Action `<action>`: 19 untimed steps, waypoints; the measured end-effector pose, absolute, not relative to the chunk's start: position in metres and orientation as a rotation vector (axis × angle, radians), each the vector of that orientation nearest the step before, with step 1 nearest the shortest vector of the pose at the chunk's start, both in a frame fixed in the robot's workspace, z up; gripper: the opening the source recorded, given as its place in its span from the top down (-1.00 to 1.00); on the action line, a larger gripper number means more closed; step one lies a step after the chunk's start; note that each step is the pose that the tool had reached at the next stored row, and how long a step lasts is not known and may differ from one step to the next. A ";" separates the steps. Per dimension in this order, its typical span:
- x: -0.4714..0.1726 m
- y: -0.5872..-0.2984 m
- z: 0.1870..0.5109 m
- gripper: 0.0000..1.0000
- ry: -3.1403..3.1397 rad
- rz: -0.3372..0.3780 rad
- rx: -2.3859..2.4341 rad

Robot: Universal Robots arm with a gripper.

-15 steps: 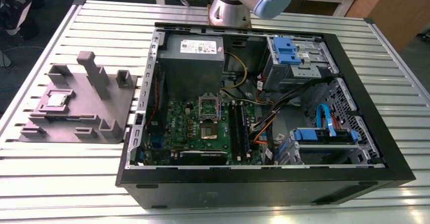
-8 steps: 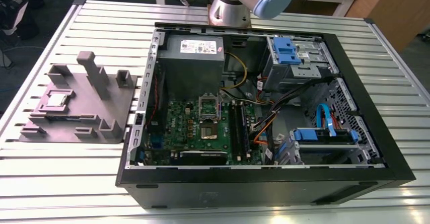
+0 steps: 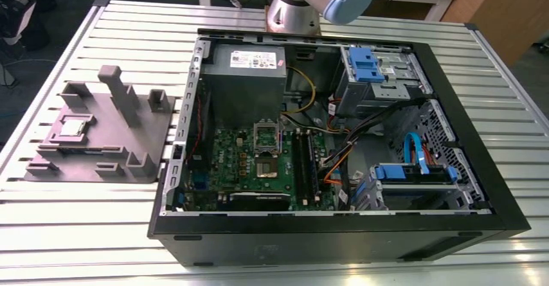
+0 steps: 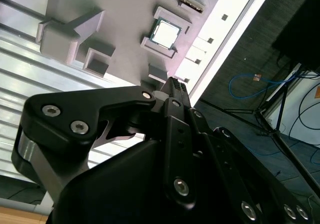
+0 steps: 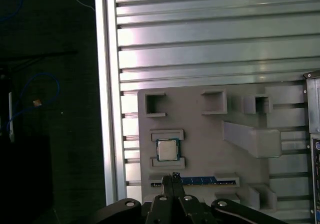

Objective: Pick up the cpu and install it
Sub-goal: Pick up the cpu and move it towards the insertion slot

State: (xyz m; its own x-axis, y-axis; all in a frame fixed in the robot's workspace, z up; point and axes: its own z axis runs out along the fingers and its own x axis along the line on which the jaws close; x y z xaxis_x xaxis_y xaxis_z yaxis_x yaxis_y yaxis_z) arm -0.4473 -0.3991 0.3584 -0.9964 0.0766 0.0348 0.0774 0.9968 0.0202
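Cpu (image 5: 167,149) lies in a recess of the grey block (image 5: 210,149), at the exterior view's left of the computer case (image 3: 326,234). Hand (image 5: 173,176) hangs above the block, pressed together, empty.

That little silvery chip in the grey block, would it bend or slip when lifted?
The cpu looks like a flat metal-topped square, so probably stiff and light. Its top shines, so it may be slippery. It lies flat in a recess of the grey block, so unlikely to roll.
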 end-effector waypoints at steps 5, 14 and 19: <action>-0.447 -0.399 0.358 0.66 -3.105 -0.033 -0.120; -0.447 -0.399 0.358 -0.05 -3.105 -0.033 -0.120; -0.447 -0.399 0.358 -0.18 -3.105 -0.033 -0.119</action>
State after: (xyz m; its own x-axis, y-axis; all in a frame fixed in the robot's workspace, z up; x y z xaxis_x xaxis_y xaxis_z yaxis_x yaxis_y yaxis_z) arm -0.4475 -0.3991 0.3584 -0.9965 0.0764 0.0348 0.0771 0.9968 0.0202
